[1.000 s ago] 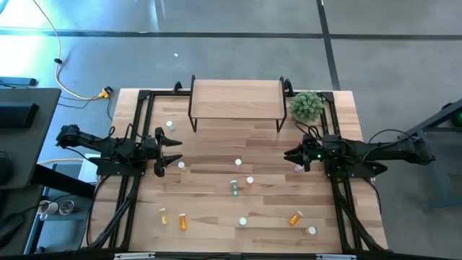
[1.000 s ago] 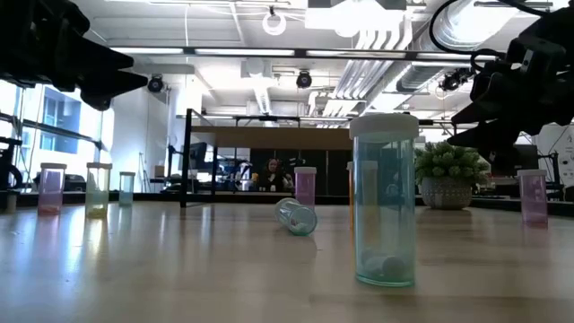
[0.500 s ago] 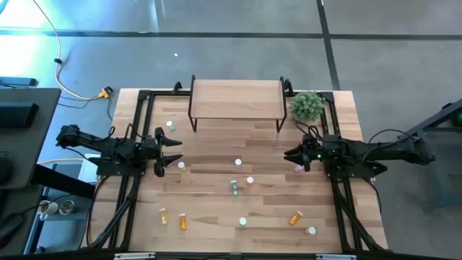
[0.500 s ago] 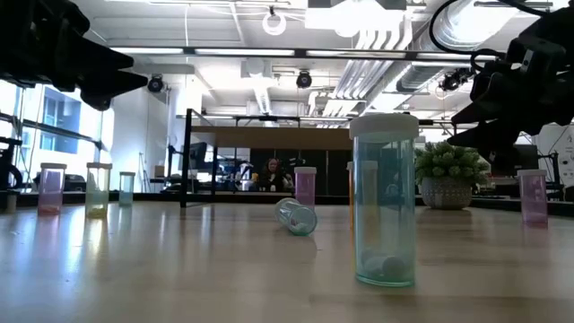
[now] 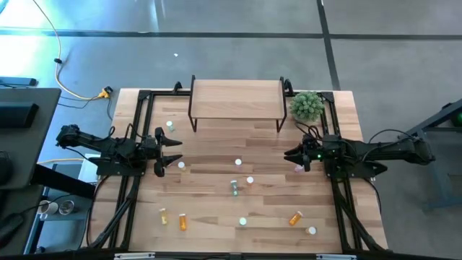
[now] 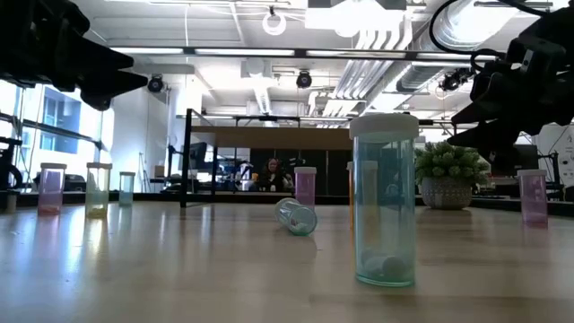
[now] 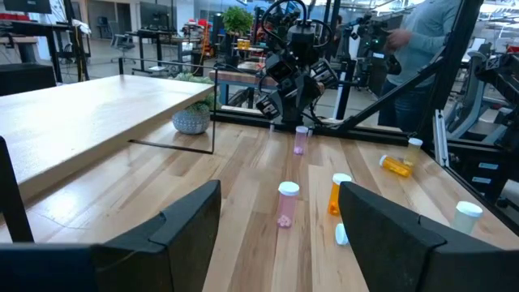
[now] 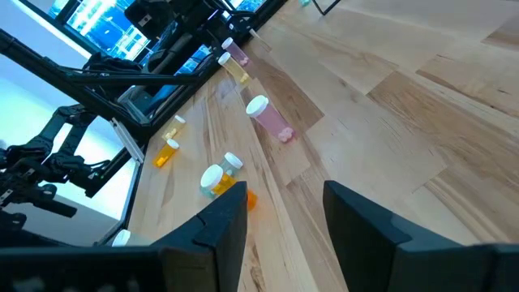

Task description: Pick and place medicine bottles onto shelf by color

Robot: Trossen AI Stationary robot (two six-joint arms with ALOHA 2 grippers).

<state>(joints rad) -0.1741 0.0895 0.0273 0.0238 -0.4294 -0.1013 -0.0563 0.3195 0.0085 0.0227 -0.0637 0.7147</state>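
light-wood shelf (image 5: 236,98) on black legs; white-capped medicine bottles (image 5: 242,191), pink, orange, green; green plant (image 5: 307,105)

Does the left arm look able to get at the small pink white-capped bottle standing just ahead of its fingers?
Probably yes: the left gripper is open, and the pink bottle stands upright on bare wood with nothing between them.

Twelve medicine bottles (image 5: 238,163), one shelf (image 5: 236,99), one plant (image 5: 307,105), two arms.

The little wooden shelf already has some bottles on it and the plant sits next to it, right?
Not quite. In the high view the shelf has no bottles on it; the bottles are all down on the table. The plant does sit next to the shelf.
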